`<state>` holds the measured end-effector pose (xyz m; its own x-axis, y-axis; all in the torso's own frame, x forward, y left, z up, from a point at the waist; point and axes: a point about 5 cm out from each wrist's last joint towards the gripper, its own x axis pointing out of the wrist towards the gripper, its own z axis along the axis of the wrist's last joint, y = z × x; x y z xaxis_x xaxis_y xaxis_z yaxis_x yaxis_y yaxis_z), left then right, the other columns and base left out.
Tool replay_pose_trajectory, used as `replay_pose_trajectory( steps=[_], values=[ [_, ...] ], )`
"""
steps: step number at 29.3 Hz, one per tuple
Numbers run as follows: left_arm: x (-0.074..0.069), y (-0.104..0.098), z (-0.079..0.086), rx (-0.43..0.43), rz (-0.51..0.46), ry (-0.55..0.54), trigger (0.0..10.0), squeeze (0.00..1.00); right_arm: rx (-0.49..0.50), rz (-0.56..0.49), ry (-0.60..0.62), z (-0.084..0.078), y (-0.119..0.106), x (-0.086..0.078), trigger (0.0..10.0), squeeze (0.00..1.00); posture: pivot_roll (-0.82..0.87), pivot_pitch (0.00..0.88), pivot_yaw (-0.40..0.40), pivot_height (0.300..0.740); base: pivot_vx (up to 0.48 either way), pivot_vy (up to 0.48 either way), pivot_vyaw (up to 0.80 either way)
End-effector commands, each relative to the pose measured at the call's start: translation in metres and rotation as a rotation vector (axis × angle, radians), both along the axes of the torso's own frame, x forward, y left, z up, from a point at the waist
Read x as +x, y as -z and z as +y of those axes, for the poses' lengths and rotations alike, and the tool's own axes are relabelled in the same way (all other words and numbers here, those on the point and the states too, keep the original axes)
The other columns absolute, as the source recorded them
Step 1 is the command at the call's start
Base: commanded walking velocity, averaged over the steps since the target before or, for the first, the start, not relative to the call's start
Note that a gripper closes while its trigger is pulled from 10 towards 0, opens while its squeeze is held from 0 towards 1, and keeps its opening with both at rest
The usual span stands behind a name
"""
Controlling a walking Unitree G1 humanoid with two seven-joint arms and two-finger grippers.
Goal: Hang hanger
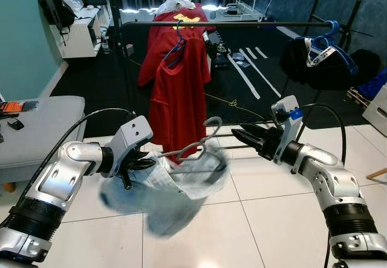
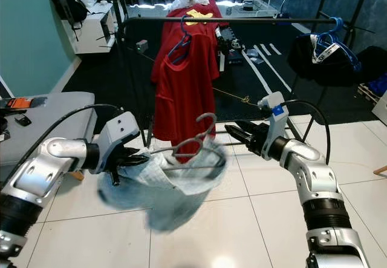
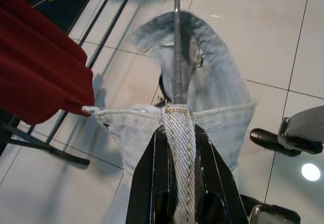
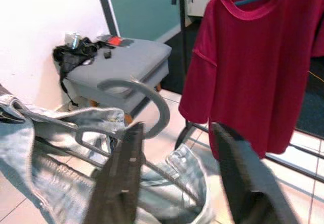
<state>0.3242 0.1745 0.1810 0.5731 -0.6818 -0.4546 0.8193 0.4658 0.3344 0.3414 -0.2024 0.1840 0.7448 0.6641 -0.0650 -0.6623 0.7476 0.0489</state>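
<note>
A grey hanger (image 1: 196, 144) carries a pale blue denim garment (image 1: 175, 186), which droops over the white tiled floor. My left gripper (image 1: 145, 162) is shut on the hanger's end through the denim; in the left wrist view the fingers (image 3: 152, 183) clamp the seam. My right gripper (image 1: 242, 136) is open just right of the hanger's hook (image 4: 147, 92), with nothing between its fingers (image 4: 121, 173). The black clothes rail (image 1: 242, 24) runs across behind, higher up. A red T-shirt (image 1: 178, 98) hangs on it from a blue hanger (image 1: 176, 47).
Dark clothes on blue hangers (image 1: 320, 56) hang at the rail's right end. A grey bench (image 1: 36, 123) with small items stands at the left. The rack's base bars (image 3: 55, 150) lie on the floor under the red shirt. A white cabinet (image 1: 78, 32) stands far left.
</note>
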Motion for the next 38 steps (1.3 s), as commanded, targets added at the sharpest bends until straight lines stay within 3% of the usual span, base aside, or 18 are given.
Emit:
replay_pose_trajectory(
  steps=[1,4,5,6,7,8,13,16,19,25,28,30,38],
  values=[
    [0.001,-0.011,-0.001,-0.044,-0.063,0.001,0.0,0.0,0.006,0.004,-0.028,0.004,0.002,-0.003,10.0,1.0,-0.02,0.0,-0.023,0.74,0.0,0.0,0.0],
    [0.001,-0.017,-0.006,-0.102,-0.131,0.034,0.0,0.0,-0.005,-0.034,-0.031,0.003,-0.003,-0.004,10.0,1.0,-0.02,0.0,-0.024,0.74,0.0,0.0,0.0],
    [0.0,-0.019,-0.008,-0.125,-0.151,0.04,0.0,0.0,-0.001,-0.045,-0.028,0.002,-0.005,-0.004,10.0,0.58,-0.02,0.0,-0.025,0.74,0.0,0.0,0.0],
    [0.0,-0.019,-0.008,-0.125,-0.151,0.04,0.0,0.0,-0.001,-0.045,-0.028,0.002,-0.005,-0.004,10.0,0.58,-0.02,0.0,-0.025,0.74,0.0,0.0,0.0],
    [0.0,-0.02,-0.009,-0.149,-0.171,0.046,0.0,0.0,0.006,-0.055,-0.021,0.0,-0.008,-0.003,10.0,0.17,-0.02,0.0,-0.027,0.74,0.0,0.0,0.0],
    [-0.001,-0.021,-0.011,-0.17,-0.194,0.046,0.0,0.0,0.013,-0.067,-0.016,-0.002,-0.01,-0.003,10.0,0.0,-0.02,0.0,-0.028,0.74,0.0,0.0,0.0],
    [-0.002,-0.025,-0.013,-0.227,-0.242,0.048,0.0,0.0,0.022,-0.096,-0.011,-0.006,-0.016,-0.003,10.0,0.0,-0.02,0.0,-0.031,0.74,0.0,0.0,0.0],
    [-0.007,-0.032,-0.014,-0.363,-0.29,0.093,0.0,0.0,0.015,-0.137,-0.006,-0.02,-0.026,-0.004,10.0,0.0,-0.02,0.0,-0.03,0.74,0.0,0.0,0.0],
    [-0.013,-0.032,-0.017,-0.402,-0.295,0.165,0.0,0.0,-0.01,-0.144,-0.069,-0.03,-0.028,-0.01,10.0,0.0,-0.02,0.0,-0.027,0.74,0.0,0.0,0.0],
    [-0.015,-0.031,-0.02,-0.408,-0.301,0.201,0.0,0.0,-0.024,-0.141,-0.14,-0.034,-0.028,-0.016,10.0,0.0,-0.02,0.0,-0.026,0.74,0.0,0.0,0.0],
    [-0.018,-0.029,-0.024,-0.4,-0.278,0.253,0.0,0.0,-0.021,-0.135,-0.229,-0.036,-0.032,-0.022,10.0,0.0,-0.03,0.0,-0.024,0.74,0.0,0.0,0.0],
    [-0.018,-0.026,-0.026,-0.371,-0.257,0.3,0.0,0.0,-0.003,-0.097,-0.397,-0.036,-0.039,-0.034,10.0,0.0,-0.03,0.001,-0.022,0.74,0.0,0.0,0.0],
    [-0.017,-0.027,-0.028,-0.369,-0.259,0.328,0.0,0.0,-0.001,-0.014,-0.544,-0.033,-0.035,-0.042,10.0,0.0,-0.03,0.007,-0.026,0.74,0.0,0.0,0.0]
  ],
)
